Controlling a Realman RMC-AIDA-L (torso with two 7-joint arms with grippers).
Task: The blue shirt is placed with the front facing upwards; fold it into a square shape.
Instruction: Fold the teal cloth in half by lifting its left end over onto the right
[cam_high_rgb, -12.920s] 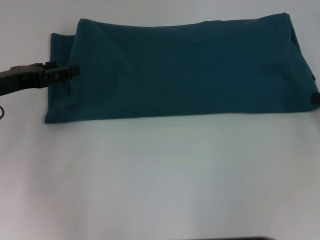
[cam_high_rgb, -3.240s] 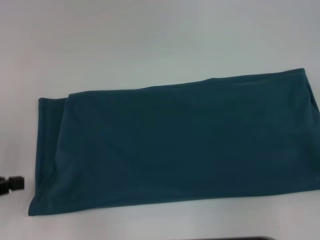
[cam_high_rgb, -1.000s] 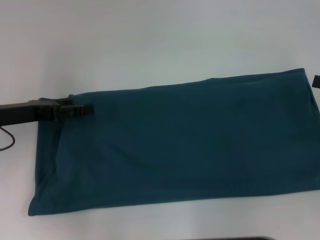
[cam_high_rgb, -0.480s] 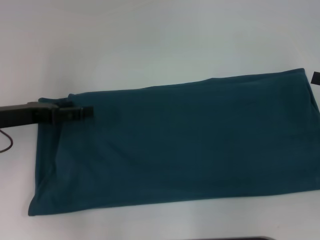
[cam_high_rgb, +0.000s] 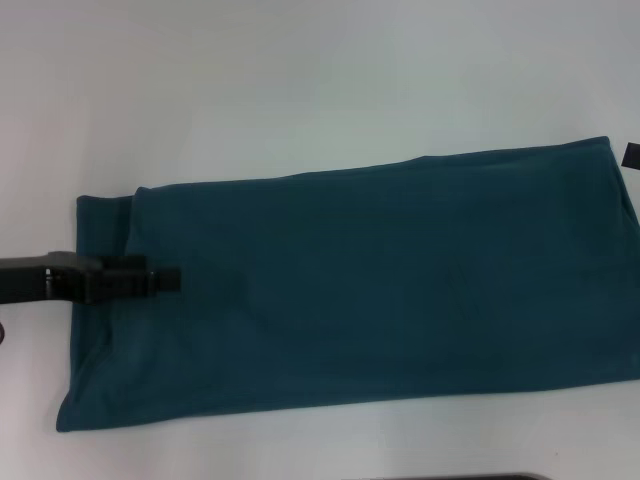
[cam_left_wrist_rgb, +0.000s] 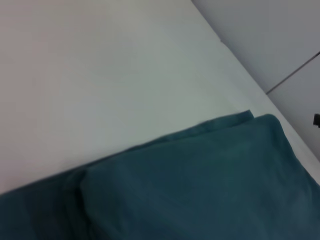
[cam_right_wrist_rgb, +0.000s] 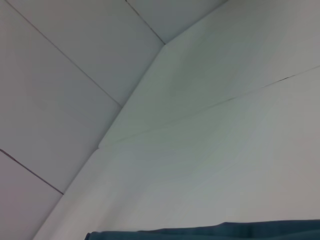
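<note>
Left claw (cam_high_rgb: 170, 279) enters from the left edge of the head view as a dark bar, its tip lying over the left end of the blue shirt (cam_high_rgb: 380, 280), about midway between that end's far and near corners. The fingers are dark against the dark cloth; the claw is fully open and not pinching cloth. The shirt lies flat on the white table (cam_high_rgb: 300, 80) as a long folded band, plain side up, no lettering showing. At its left end a lower layer pokes out as a narrow strip beyond the edge of the upper layer. Left wrist view: no fingers of that arm appear; it shows the shirt (cam_left_wrist_rgb: 200, 190) with the same layered edge, one fold stepped over the other, and bare table (cam_left_wrist_rgb: 100, 75) beyond it, with a grey wall past the table's far edge, a thing the head view does not show. Right claw (cam_high_rgb: 631, 154): only a small dark fragment at the right border of the head view, just beside the shirt's far right corner; its state cannot be told. Right wrist view: mostly table (cam_right_wrist_rgb: 225, 150) and panelled wall, with a thin sliver of shirt (cam_right_wrist_rgb: 225, 230) at one margin.
</note>
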